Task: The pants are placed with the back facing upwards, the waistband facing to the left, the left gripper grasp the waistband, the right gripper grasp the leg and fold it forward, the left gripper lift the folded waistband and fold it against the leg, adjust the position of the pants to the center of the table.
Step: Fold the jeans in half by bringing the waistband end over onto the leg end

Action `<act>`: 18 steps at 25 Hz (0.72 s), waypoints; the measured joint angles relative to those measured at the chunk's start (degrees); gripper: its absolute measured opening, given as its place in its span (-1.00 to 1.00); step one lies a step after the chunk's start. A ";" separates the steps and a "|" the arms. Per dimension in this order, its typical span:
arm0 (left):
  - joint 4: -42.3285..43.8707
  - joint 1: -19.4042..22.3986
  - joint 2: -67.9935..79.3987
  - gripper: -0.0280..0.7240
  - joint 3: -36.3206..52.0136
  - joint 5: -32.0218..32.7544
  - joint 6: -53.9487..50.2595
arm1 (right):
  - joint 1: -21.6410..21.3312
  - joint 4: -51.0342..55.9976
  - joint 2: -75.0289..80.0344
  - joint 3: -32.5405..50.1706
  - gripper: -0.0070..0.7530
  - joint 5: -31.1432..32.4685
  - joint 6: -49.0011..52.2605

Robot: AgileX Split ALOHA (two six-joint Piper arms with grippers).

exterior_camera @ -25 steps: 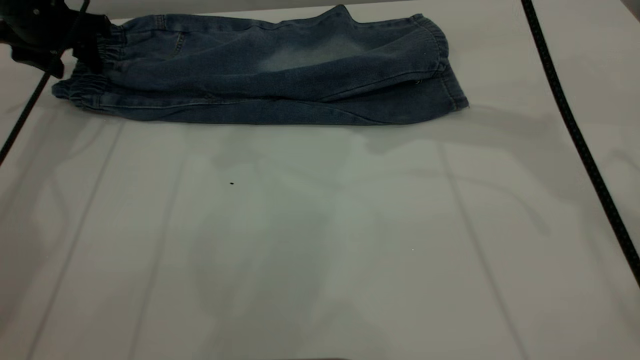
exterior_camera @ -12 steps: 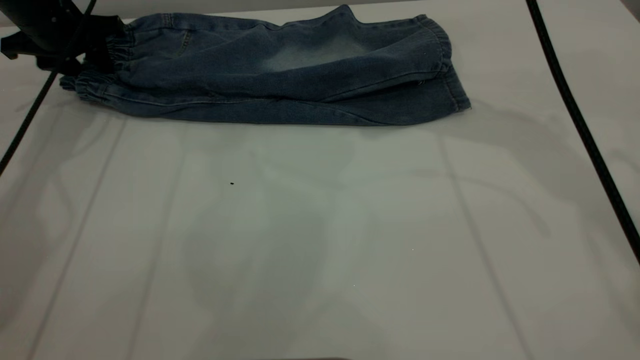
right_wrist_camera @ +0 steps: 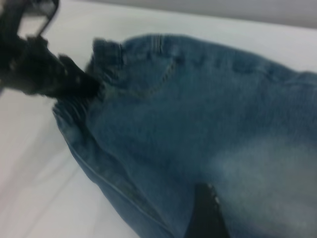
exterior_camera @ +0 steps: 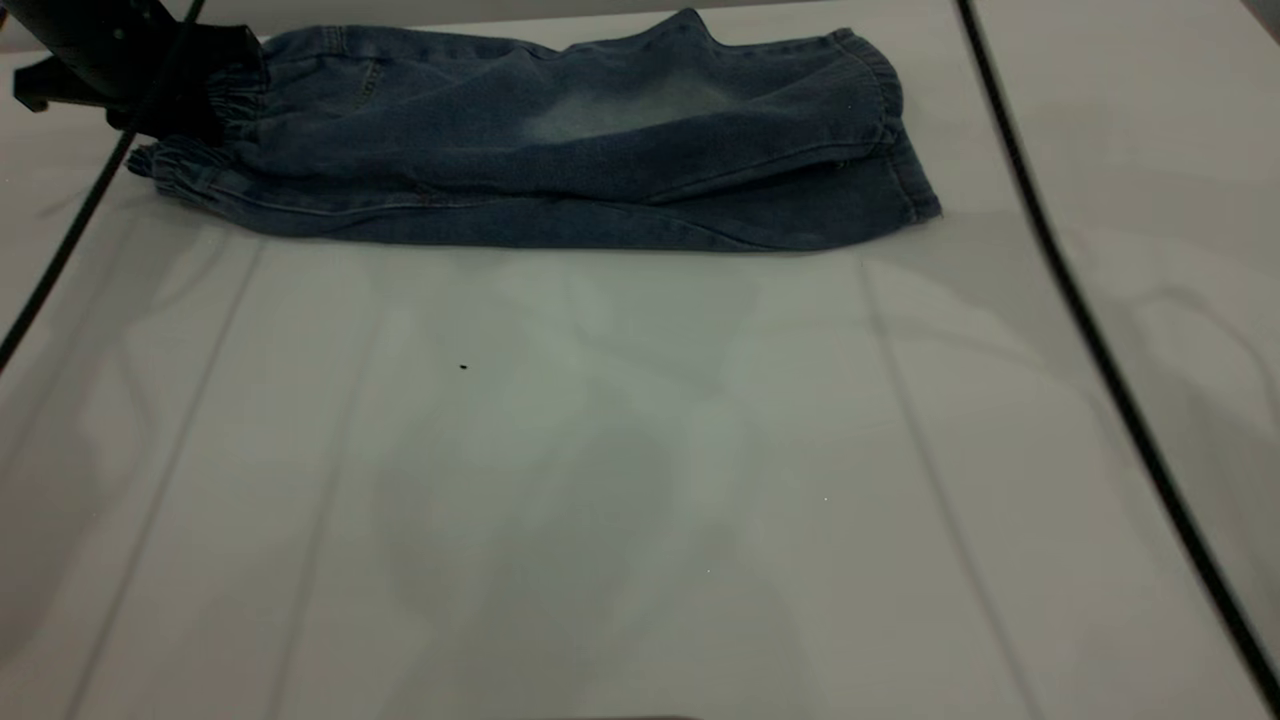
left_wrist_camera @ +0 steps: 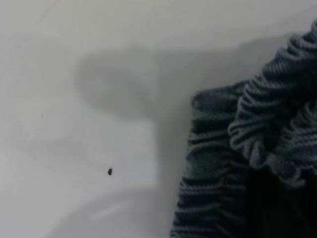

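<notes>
The left gripper has its jaws clamped on the waistband of the pants; the right gripper's jaws can't be judged.

Left gripper: matte black, blocky housing. Thin black cables trailing from both arms.

The table is a broad white top, smooth and plain, with faint lines and soft shadows across it. The pants lie flat on it at the far edge, folded lengthwise, one leg stacked on the other, waistband at the left and cuffs at the right. A tiny dark speck sits on the bare surface nearer the camera, well apart from the denim.
</notes>
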 joint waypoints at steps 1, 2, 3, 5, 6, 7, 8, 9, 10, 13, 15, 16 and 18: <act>0.00 0.00 -0.41 -0.75 0.18 0.40 0.94 | 0.14 0.13 0.99 -0.39 0.13 -0.06 -0.36; 0.05 0.00 -0.95 -0.75 0.40 1.08 1.72 | 0.20 0.13 2.27 -0.82 0.13 -0.06 -0.48; 0.11 0.00 -1.60 -0.75 0.52 2.02 2.65 | 0.26 0.15 3.55 -1.22 0.13 -0.11 -0.74; 0.18 0.00 -3.09 -0.75 0.58 4.50 4.47 | 0.26 0.21 5.79 -1.65 0.13 -0.37 -0.94; 0.22 0.00 -4.07 -0.75 0.69 5.53 5.00 | 0.26 0.27 6.87 -1.70 0.13 -0.75 -1.00; 0.22 0.00 -4.92 -0.75 0.70 6.40 5.82 | 0.26 0.27 7.84 -1.70 0.13 -1.27 -1.04; 0.22 0.00 -6.01 -0.75 0.70 7.20 6.56 | 0.26 0.27 8.60 -1.70 0.13 -1.81 -1.04; 0.22 0.00 -7.07 -0.75 0.76 7.80 7.09 | 0.26 0.27 9.42 -1.70 0.13 -2.07 -1.04; 0.22 0.00 -8.12 -0.75 0.81 8.41 7.75 | 0.26 0.27 10.17 -1.70 0.13 -2.38 -1.04; 0.28 0.00 -10.75 -0.75 1.00 10.25 9.45 | 0.26 0.48 11.78 -1.78 0.13 -2.20 -0.50; 0.28 0.00 -12.32 -0.75 1.05 10.77 9.69 | 0.26 0.23 12.05 -2.11 0.13 -1.32 1.01; 0.28 0.00 -13.13 -0.75 1.05 10.91 9.82 | 0.33 -0.15 12.17 -2.26 0.13 -0.99 2.23; 0.28 -0.14 -14.69 -0.75 1.05 11.15 9.97 | 0.83 -2.07 12.16 -2.26 0.13 0.02 4.97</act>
